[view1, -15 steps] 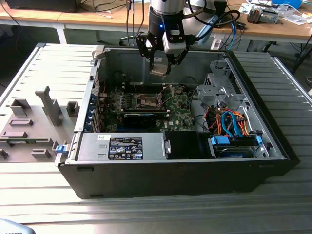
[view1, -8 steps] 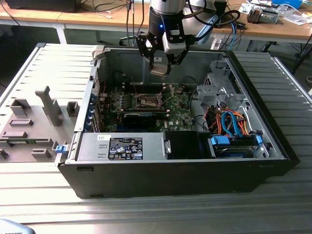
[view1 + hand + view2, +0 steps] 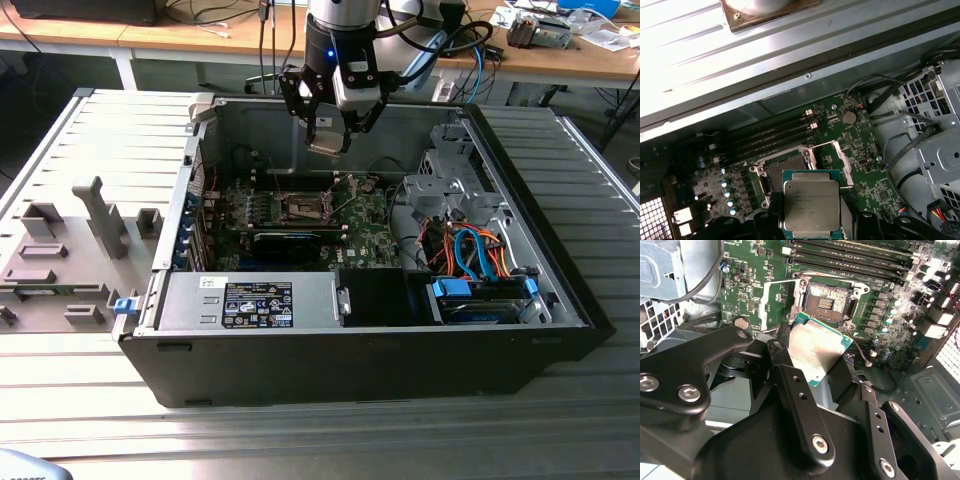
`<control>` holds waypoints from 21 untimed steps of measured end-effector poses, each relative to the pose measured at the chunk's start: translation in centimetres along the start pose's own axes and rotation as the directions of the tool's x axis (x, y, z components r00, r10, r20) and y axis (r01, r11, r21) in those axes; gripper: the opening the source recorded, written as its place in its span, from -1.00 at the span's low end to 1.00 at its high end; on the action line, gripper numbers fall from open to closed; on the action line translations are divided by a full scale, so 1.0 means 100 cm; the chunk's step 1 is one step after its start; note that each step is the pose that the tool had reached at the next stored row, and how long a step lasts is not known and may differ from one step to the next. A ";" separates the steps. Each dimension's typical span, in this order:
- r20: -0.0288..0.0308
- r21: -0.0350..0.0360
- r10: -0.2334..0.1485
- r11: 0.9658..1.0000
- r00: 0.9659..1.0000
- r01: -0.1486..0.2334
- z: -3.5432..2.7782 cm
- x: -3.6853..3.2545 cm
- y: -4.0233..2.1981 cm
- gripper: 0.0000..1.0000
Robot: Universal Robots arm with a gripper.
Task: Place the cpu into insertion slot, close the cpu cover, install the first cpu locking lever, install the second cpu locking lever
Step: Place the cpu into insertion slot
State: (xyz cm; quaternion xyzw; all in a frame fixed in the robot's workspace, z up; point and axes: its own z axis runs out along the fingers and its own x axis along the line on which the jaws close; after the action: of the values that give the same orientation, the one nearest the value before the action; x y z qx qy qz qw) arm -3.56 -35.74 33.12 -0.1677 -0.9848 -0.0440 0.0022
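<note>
My gripper [image 3: 328, 138] hangs inside the open computer case, above the motherboard [image 3: 365, 235], and is shut on the cpu [image 3: 328, 142]. In both wrist views the cpu [image 3: 817, 347] [image 3: 811, 202] is a flat square chip with a silvery top and green rim, clamped between the black fingers [image 3: 790, 377]. The insertion slot [image 3: 826, 300] [image 3: 785, 167] [image 3: 303, 207] lies bare below and slightly ahead of the chip. Beside it the metal cpu cover [image 3: 769, 300] [image 3: 842, 160] is swung open. The chip is clear of the board.
Memory slots [image 3: 775, 135] run beside the socket. A metal drive cage [image 3: 450, 175] with orange and blue cables [image 3: 470, 255] fills the case on the exterior view's right. The labelled power supply [image 3: 255, 300] sits at the front. A grey fixture [image 3: 70, 250] lies outside on the exterior view's left.
</note>
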 end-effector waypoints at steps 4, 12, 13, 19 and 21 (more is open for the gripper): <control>0.000 0.000 0.004 1.000 1.000 -0.004 0.0001 0.0000 0.0000 0.08; 0.001 0.000 0.008 1.000 1.000 -0.008 0.0000 0.0000 0.0000 0.08; 0.001 0.000 0.009 1.000 1.000 -0.009 0.0000 0.0000 0.0000 0.08; 0.001 0.000 0.012 1.000 1.000 -0.012 0.0000 0.0000 0.0000 0.08; 0.001 0.000 0.013 1.000 1.000 -0.013 0.0000 0.0000 0.0000 0.08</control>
State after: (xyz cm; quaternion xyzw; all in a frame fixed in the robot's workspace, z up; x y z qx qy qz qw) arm -3.56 -35.74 33.11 -0.1744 -0.9837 -0.0441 0.0020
